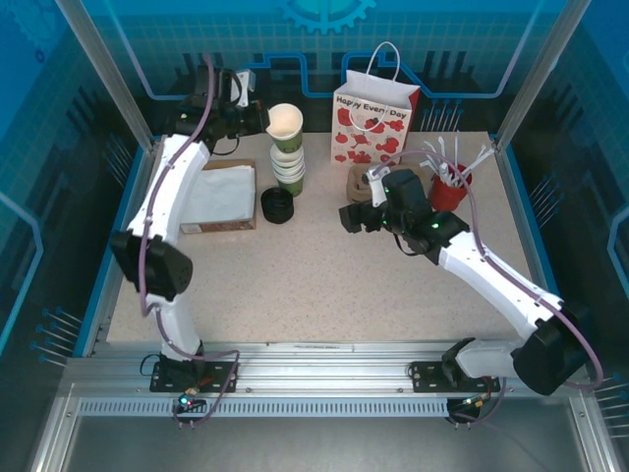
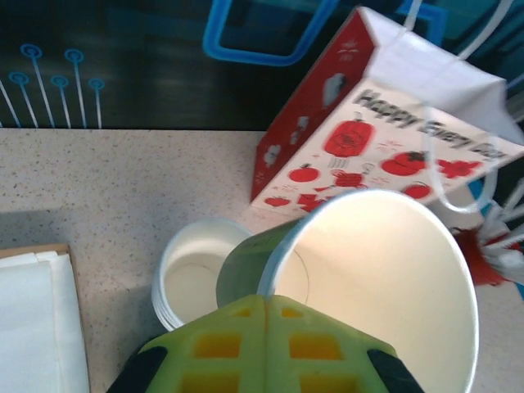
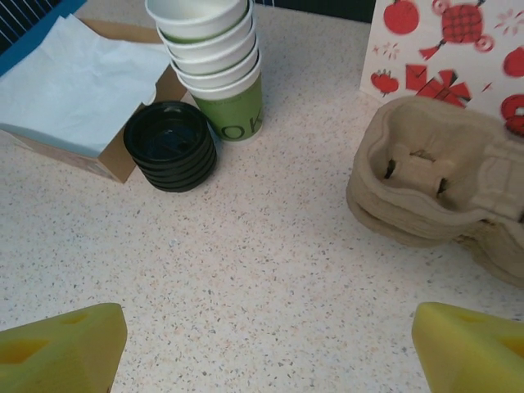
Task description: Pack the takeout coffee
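**Green paper cup [image 2: 385, 278] pinched at the rim above the stack**

Olive-green outside and white inside, the lidless cup hangs tilted in the left tool [image 2: 266, 327], whose yellow-green fingers [image 2: 213, 344] are pressed together on the near part of its rim. In the top view this cup [image 1: 285, 123] sits in the air at the back of the table [image 1: 324, 285], just over the stack of cups [image 1: 288, 167]. The left wrist view shows the stack's open white mouth directly beneath the held cup.

A stack of black lids [image 1: 277, 205] stands on the table touching or nearly touching the foot of the cup stack, on its near left side. A brown box of white napkins [image 1: 216, 197] lies further left. A white gift bag [image 1: 373, 123] printed with red figures stands upright at the back edge. In front of the bag lie pulp cup carriers [image 3: 426, 176], nested together.

The right tool [image 3: 262, 344] hovers over bare table near the carriers, its yellow fingers spread wide and holding nothing.
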Controlling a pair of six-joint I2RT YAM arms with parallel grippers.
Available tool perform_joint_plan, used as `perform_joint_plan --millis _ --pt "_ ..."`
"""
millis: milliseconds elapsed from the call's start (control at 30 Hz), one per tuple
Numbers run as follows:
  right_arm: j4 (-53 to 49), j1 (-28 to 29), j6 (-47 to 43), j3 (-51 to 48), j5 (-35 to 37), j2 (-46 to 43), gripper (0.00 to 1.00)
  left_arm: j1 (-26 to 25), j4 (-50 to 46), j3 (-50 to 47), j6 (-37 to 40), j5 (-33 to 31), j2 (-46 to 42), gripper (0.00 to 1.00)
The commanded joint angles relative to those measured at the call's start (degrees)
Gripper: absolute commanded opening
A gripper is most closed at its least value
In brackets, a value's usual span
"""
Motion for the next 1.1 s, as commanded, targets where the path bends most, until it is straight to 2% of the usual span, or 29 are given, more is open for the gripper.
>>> perform_joint_plan --millis 0,233,333,500,800,967,1067 --pt "-7.53 -1.96 -1.84 3.02 0.93 -3.83 0.91 -3.32 3.77 -10.67 -0.22 -0.97 -11.88 0.03" --pt "-14.68 -7.13 -3.76 2.06 -0.93 -8.00 0.91 -13.28 11.44 -36.20 -2.27 -6.53 -24.75 0.04" --pt "-15.03 -9.08 -3.97 0.55 -2.01 -9.43 0.91 -17.23 16.46 -46.65 -4.24 -7.33 -27.36 0.04" --pt "-14.13 -9.84 -4.01 -1.30 -2.72 -9.79 0.91 -23.13 24.02 -57.32 -7.65 -9.30 -27.43 0.04" --pt "-12.90 -9.86 -3.85 -2.78 -3.93 -8.90 0.91 -28.81 31.69 -65.46 -10.79 -11.08 -22.61 0.07" --pt "-12.71 -9.84 -3.67 -2.96 -4.32 -8.48 0.91 -29.68 32.88 -66.51 -11.51 -11.01 -21.45 0.10" --pt "-12.62 -9.82 -3.51 -3.01 -4.54 -8.38 0.90 -29.78 32.52 -66.43 -11.47 -11.08 -21.53 0.15"
